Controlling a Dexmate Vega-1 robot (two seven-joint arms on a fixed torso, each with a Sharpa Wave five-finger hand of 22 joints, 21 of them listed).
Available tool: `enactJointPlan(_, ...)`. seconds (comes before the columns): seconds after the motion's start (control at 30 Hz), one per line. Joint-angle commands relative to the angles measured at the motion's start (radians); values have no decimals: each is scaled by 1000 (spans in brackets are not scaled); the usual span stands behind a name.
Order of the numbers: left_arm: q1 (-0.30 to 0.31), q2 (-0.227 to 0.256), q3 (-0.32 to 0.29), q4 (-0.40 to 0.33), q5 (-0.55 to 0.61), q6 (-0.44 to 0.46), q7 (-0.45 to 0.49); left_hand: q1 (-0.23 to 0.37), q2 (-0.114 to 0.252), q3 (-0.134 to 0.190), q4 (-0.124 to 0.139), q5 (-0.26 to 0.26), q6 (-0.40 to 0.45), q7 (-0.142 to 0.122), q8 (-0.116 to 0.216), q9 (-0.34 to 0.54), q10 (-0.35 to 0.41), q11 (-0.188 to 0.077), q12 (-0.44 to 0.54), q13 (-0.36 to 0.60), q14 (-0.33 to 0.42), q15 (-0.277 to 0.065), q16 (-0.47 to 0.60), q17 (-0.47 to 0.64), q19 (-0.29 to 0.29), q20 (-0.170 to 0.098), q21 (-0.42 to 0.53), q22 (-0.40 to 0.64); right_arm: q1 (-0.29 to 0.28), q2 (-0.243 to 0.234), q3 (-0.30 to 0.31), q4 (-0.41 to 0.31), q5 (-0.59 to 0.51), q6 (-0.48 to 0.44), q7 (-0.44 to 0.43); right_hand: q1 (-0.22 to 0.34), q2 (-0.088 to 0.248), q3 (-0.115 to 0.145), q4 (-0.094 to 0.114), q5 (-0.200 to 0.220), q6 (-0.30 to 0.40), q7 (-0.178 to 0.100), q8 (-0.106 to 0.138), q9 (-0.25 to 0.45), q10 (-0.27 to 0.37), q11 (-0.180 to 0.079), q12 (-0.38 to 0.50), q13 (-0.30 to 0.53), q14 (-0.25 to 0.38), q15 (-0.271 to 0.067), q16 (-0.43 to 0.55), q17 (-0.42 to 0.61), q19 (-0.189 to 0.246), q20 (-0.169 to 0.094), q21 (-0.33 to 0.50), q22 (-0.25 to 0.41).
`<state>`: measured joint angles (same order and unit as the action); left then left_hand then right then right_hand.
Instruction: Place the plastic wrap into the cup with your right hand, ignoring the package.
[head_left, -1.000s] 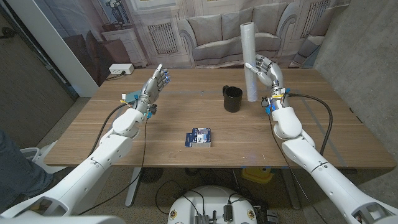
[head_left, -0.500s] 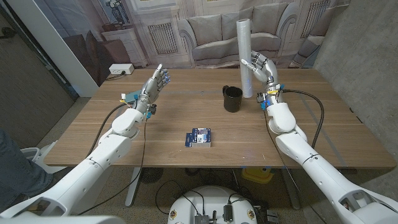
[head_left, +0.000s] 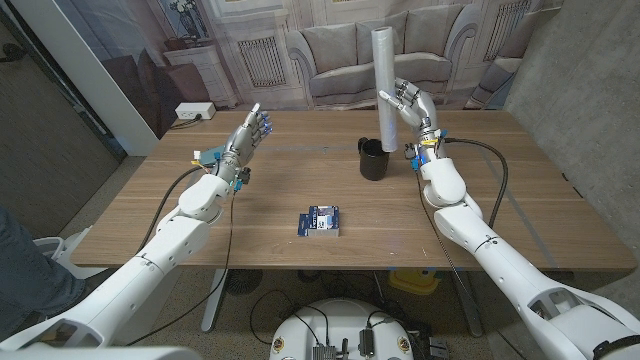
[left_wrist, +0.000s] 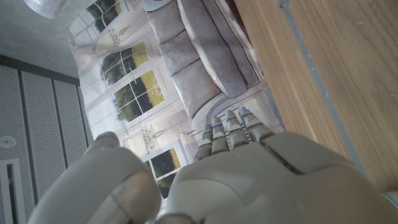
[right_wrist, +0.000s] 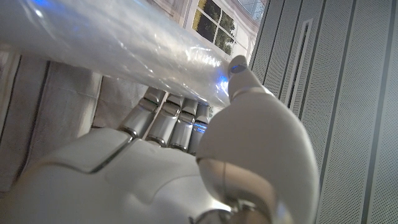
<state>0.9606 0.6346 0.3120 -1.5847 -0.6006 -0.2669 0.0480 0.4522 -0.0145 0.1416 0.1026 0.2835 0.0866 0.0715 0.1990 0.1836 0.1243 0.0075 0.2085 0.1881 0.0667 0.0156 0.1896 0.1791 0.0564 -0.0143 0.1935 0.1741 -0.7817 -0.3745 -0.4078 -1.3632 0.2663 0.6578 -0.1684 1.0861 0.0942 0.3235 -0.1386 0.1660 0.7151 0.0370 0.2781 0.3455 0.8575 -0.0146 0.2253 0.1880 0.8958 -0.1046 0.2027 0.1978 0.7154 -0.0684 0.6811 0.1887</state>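
My right hand (head_left: 411, 105) grips a tall white roll of plastic wrap (head_left: 385, 85) and holds it upright in the air. The roll's lower end hangs just over the right rim of the black cup (head_left: 373, 159), which stands at the table's far middle. In the right wrist view the glossy roll (right_wrist: 118, 43) runs across my right hand's (right_wrist: 168, 162) fingers (right_wrist: 171, 124), with the thumb pressed on it. My left hand (head_left: 247, 135) is raised over the table's far left with its fingers apart and nothing in it; the left wrist view shows its palm side.
A small blue and white package (head_left: 322, 220) lies flat near the middle of the wooden table (head_left: 500, 215). A white power strip (head_left: 194, 111) sits on the table's far left corner. Behind the table hangs a backdrop printed with a sofa.
My right hand has carried the roll to the left, from right of the cup to just above it. The left hand, the cup and the package have stayed put.
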Motion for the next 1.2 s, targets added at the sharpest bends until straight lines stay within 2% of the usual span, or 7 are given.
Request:
enactJointPlan(0.03, 10, 8, -7, -19, 4, 9, 13, 6, 6, -6, -2, 0, 7, 2, -2, 4, 3, 5, -4, 5, 6, 3, -1, 4, -2, 2, 4, 4, 58, 31, -25, 75, 21, 22, 35, 53, 65, 34, 26, 8, 244, -161, -3, 3, 110, -112, -2, 6, 7, -126, 4, 4, -6, -144, 11, 2)
enactJointPlan(0.1, 13, 10, -9, -24, 5, 11, 18, 6, 6, -6, -2, 0, 7, 2, -2, 4, 3, 3, -4, 5, 6, 3, -1, 4, -1, 1, 5, 4, 63, 34, -28, 84, 24, 25, 40, 53, 65, 34, 26, 8, 245, -161, -5, 3, 108, -118, -3, 6, 6, -125, 4, 4, -7, -144, 12, 2)
enactJointPlan(0.13, 15, 11, -11, -26, 5, 11, 20, 6, 6, -6, -2, 0, 6, 1, -2, 4, 3, 2, -4, 5, 6, 3, -1, 4, -2, 2, 4, 4, 66, 35, -29, 89, 26, 27, 42, 53, 65, 34, 25, 8, 245, -161, -5, 3, 109, -111, -3, 6, 6, -125, 4, 4, -8, -144, 12, 2)
enactJointPlan(0.27, 20, 15, -14, -36, 8, 15, 28, 6, 7, -7, -2, 0, 6, 1, -2, 4, 4, 2, -4, 5, 5, 3, -1, 4, -2, 1, 4, 4, 79, 46, -33, 113, 35, 40, 51, 53, 65, 34, 25, 8, 243, -161, -7, 4, 109, -111, -3, 6, 4, -125, 4, 4, -9, -144, 13, 2)
enactJointPlan(0.47, 34, 21, -20, -53, 11, 18, 40, 7, 7, -9, -2, 0, 7, 3, -2, 4, 4, 3, -4, 5, 5, 3, -1, 4, -2, 1, 5, 4, 111, 73, -45, 182, 48, 77, 75, 52, 65, 34, 25, 8, 242, -165, -10, 6, 109, -123, -3, 6, 2, -125, 3, 4, -14, -144, 14, 2)
enactJointPlan(0.63, 46, 24, -26, -63, 10, 20, 48, 8, 8, -10, -2, 0, 6, 4, -2, 4, 1, 2, -5, 5, 5, 4, -1, 4, -2, 1, 4, 4, 138, 106, -50, 261, 68, 125, 95, 51, 64, 33, 24, 8, 243, -167, -12, 6, 107, -122, -4, 7, -2, -126, 2, 4, -19, -144, 14, 2)
enactJointPlan(1.2, 50, 31, -30, -71, 13, 31, 52, 9, 9, -14, -2, -1, 7, 2, -2, 4, 2, 1, -5, 5, 5, 5, -1, 4, -2, 1, 5, 4, 187, 168, -54, 433, 106, 221, 134, 50, 64, 33, 24, 8, 244, -170, -17, 7, 107, -125, -4, 8, -12, -126, -1, 4, -30, -143, 15, 2)
